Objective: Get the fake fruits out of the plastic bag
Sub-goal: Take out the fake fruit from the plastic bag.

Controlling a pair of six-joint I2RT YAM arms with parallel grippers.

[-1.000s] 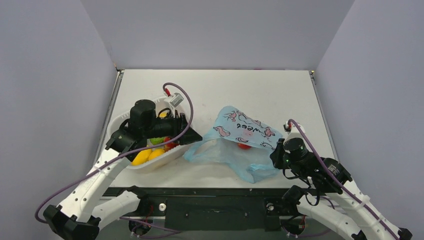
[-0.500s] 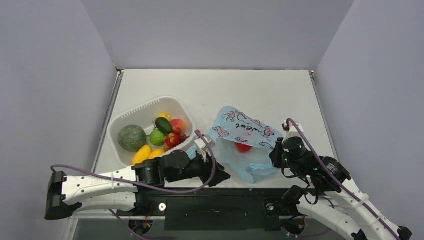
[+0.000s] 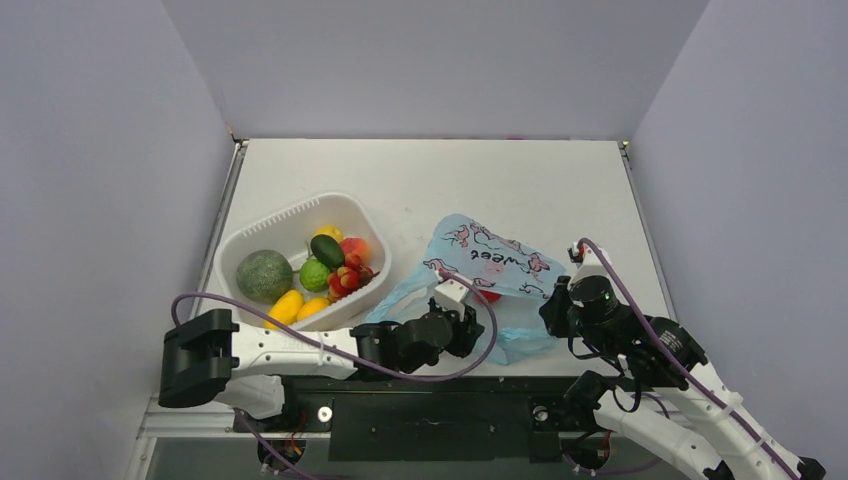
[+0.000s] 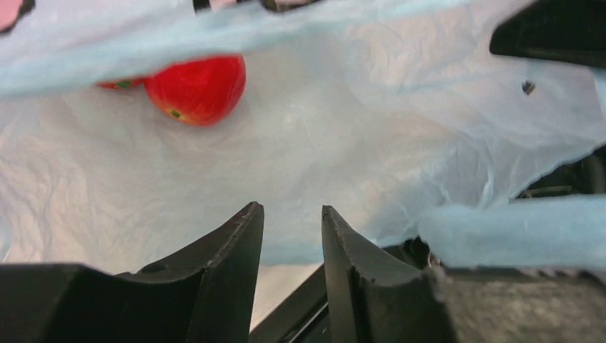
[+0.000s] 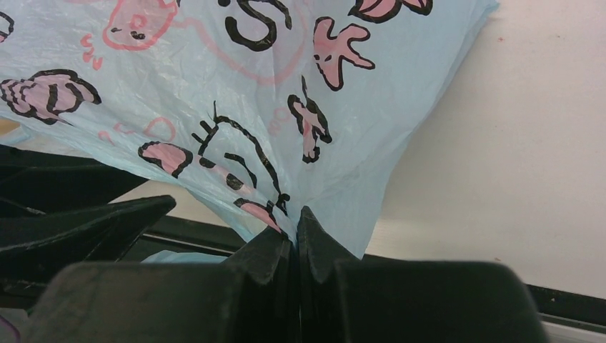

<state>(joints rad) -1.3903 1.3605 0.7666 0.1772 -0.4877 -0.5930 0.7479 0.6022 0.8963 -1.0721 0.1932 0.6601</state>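
Reaching-in step: right gripper (image 5: 294,223) clamps the plastic bag (image 5: 214,93) rim, left gripper (image 4: 291,213) sits parted and empty at its mouth, red apple (image 4: 196,87) ahead-left, so it likely must go deeper and close

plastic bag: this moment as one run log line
left gripper: jaws open, empty, at plastic bag mouth | right gripper: jaws shut on plastic bag edge | red fruit: inside bag
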